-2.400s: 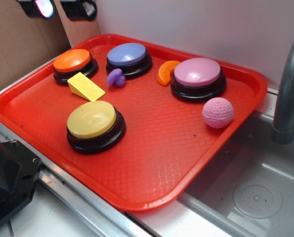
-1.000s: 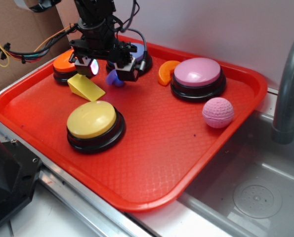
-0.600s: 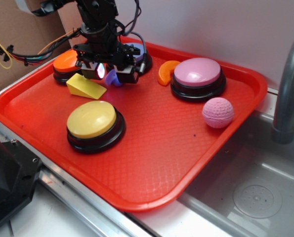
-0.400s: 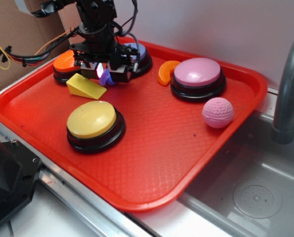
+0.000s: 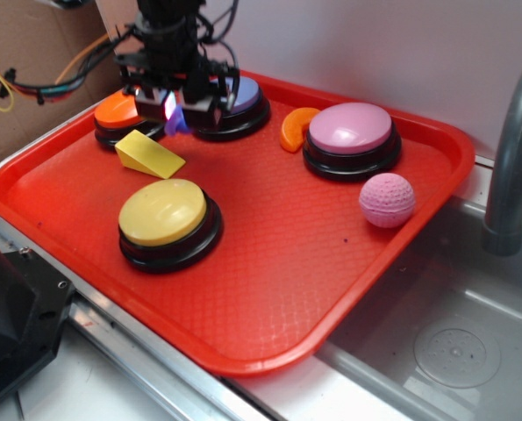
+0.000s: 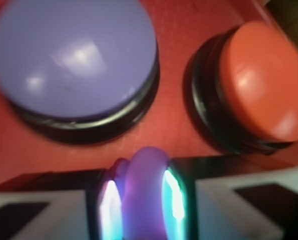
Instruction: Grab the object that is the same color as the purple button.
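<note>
The object, a small purple mushroom-like toy (image 5: 175, 121) (image 6: 146, 192), is pinched between the two glowing pads of my gripper (image 5: 175, 110) (image 6: 142, 205), which is shut on it. The toy sits just above the red tray (image 5: 331, 289), between the purple button (image 5: 243, 95) (image 6: 71, 57) and the orange button (image 5: 118, 110) (image 6: 259, 82). In the exterior view the arm hides part of the purple button. In the wrist view both buttons lie just beyond the fingertips.
A yellow wedge (image 5: 148, 153) lies in front of the gripper, with a yellow button (image 5: 162, 212) nearer still. To the right are an orange crescent (image 5: 294, 127), a pink button (image 5: 351, 129) and a pink ball (image 5: 387, 199). A sink (image 5: 454, 342) and faucet (image 5: 511, 158) flank the tray.
The gripper came down over the purple toy, shut on it, and carried it left and slightly up from its spot beside the purple button.
</note>
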You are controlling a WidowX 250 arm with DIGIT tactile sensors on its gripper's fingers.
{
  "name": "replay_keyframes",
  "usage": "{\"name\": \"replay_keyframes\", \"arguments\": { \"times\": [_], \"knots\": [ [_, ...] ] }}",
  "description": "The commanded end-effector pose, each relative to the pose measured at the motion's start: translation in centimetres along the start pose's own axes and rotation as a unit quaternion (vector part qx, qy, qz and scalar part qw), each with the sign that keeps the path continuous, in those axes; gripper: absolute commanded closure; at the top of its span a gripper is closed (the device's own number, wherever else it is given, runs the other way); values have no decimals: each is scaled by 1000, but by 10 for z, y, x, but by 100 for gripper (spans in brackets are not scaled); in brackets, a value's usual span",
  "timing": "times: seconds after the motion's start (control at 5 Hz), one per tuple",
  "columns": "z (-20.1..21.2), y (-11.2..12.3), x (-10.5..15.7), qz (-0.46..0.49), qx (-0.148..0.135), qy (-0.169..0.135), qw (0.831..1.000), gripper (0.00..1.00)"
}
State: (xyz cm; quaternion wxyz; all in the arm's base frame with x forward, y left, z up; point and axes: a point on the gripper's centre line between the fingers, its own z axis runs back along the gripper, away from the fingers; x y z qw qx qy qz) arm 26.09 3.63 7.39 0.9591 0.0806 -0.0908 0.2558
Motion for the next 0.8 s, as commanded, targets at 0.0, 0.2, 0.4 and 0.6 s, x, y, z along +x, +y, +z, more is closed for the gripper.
{"name": "replay_keyframes", "arguments": {
  "times": [0.0,0.2,0.4,0.6],
  "knots": [
    [80,-13,-15,-66,-119,6,991,100],
    [90,-15,-34,-101,-139,33,985,100],
    [90,-14,-38,-113,-132,46,984,100],
    [95,-4,-28,-126,-95,56,986,100]
  ]
}}
